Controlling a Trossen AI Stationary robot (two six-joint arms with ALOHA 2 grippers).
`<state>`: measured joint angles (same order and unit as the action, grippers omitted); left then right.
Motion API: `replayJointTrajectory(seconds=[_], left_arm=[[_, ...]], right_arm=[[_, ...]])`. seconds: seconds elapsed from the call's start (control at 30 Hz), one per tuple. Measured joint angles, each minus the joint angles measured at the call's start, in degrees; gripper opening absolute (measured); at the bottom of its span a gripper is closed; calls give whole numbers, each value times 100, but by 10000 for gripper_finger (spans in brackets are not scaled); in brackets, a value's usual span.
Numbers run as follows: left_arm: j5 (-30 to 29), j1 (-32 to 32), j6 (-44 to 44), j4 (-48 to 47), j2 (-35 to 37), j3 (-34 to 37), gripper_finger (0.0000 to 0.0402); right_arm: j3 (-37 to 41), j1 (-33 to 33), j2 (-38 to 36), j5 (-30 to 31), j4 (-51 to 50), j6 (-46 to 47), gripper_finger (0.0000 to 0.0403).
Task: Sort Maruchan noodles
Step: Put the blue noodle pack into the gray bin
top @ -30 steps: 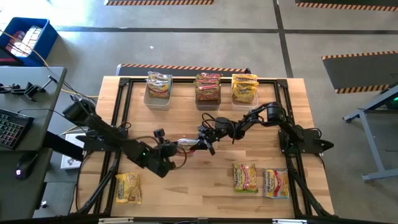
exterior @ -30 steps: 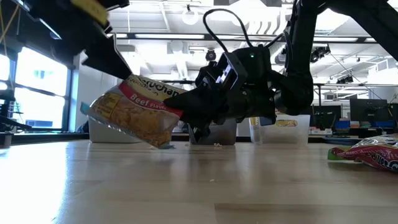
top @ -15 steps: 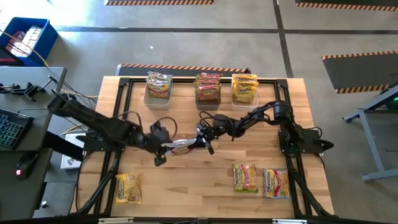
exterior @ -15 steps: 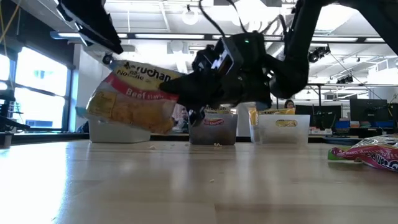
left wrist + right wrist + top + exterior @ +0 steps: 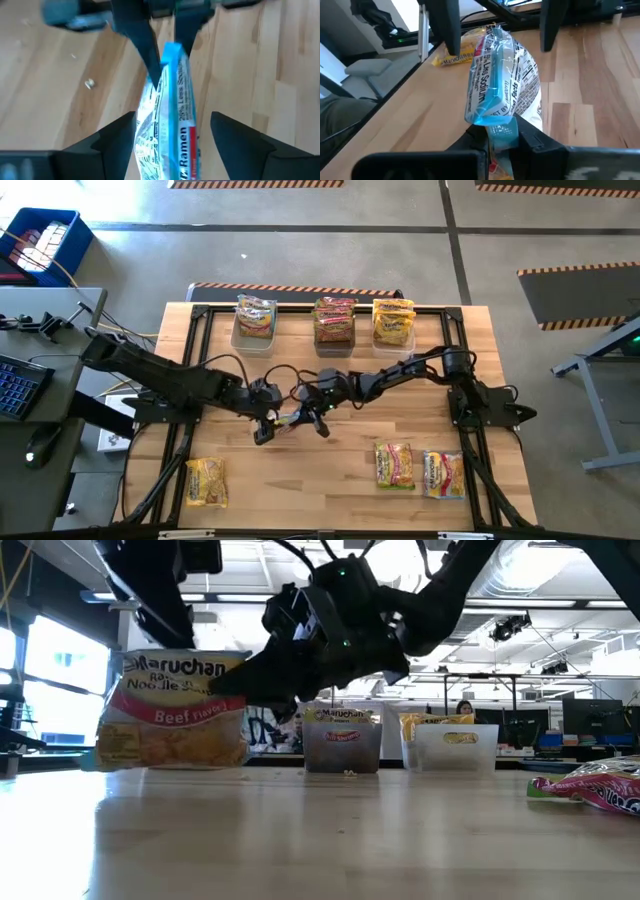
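One Maruchan beef noodle packet stands on edge in the air at the table's middle, its printed face toward the near edge. My right gripper is shut on its blue sealed end. My left gripper is open. Its two fingers stand on either side of the packet's other end without touching it, and they also show in the right wrist view. In the high view, my left gripper is left of the packet and my right gripper is right of it. My right gripper pinches the packet's blue sealed end strip between its two fingers. The fingers come nearly level from the table's right side, slanting a little downward. The packet sticks out beyond the fingers toward the left, on edge with its long sides level, above the wood.
Three tubs holding packets stand along the far edge. Loose packets lie near the front left and front right. Bare wood lies between the tubs and these packets.
My left gripper has opened and let go of the packet, rolling and rising a little toward the table's left. My right gripper, shut on the packet's end, has risen and carried it leftward. The packet has turned from tilted to upright on edge.
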<state>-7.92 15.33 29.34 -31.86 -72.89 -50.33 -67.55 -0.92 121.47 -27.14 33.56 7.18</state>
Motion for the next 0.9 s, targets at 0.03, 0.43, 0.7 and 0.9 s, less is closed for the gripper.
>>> replayJointTrajectory(seconds=[0.03, 0.43, 0.7, 0.9], left_arm=[[52, 4, -9, -6, -49, 2, 251], [168, 125, -313, 3, -626, 0, 241], [128, 121, -778, -67, -518, 0, 112], [247, 39, -1181, -259, -471, 0, 9]], right_arm=[[-21, 4, 0, -4, -22, -13, 23], [-24, 1, 2, 70, 10, 80, 23], [-24, 21, 2, 41, 6, 242, 35], [-24, 23, 2, 37, -44, 330, 74]])
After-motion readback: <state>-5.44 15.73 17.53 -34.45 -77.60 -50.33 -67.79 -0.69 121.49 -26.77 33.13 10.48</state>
